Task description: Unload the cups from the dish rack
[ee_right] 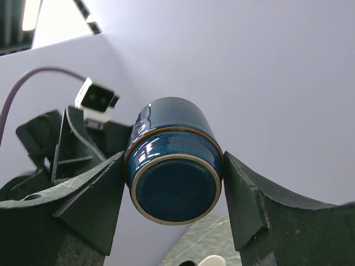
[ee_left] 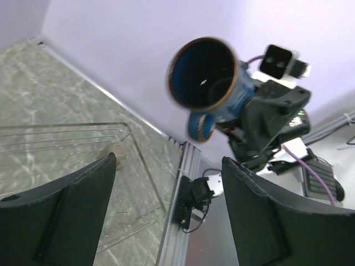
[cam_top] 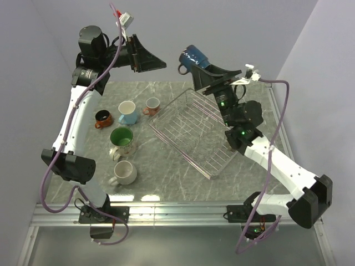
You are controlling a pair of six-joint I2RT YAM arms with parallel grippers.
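On the grey marbled stone bench (cam_top: 166,183) five handled ceramic mugs stand upright in a loose cluster on its left half. An orange-red mug with a dark inside (cam_top: 102,118) has a light blue mug (cam_top: 128,112) just beside it. A small pinkish-orange mug (cam_top: 152,105) sits further right, near the rack's far-left corner. A large cream floral mug with a green inside (cam_top: 121,139) is nearer the arms, and a white mug (cam_top: 125,173) is nearest of all. To their right the shallow rectangular dish rack of thin silver wire (cam_top: 181,152) lies at a slant on the bench, with the right arm reaching over its right edge. The dark blue glazed ceramic mug (cam_top: 194,57) is off the bench altogether, raised in the air beyond the rack's far corner. It lies on its side in the right claw (cam_top: 201,69), whose two black fingers (ee_right: 94,199) press its wall from either side; in the right wrist view its flat base faces the camera. The left claw (cam_top: 158,62) hangs at a similar height just left of it, jaws wide with nothing between them, aimed at the mug's open mouth but apart from it. In the left wrist view the mug's handle (ee_left: 199,124) hangs below the rim. A small tan blob (ee_left: 117,154) by the rack's wires there may be one of the mugs, but it is too blurred to say.
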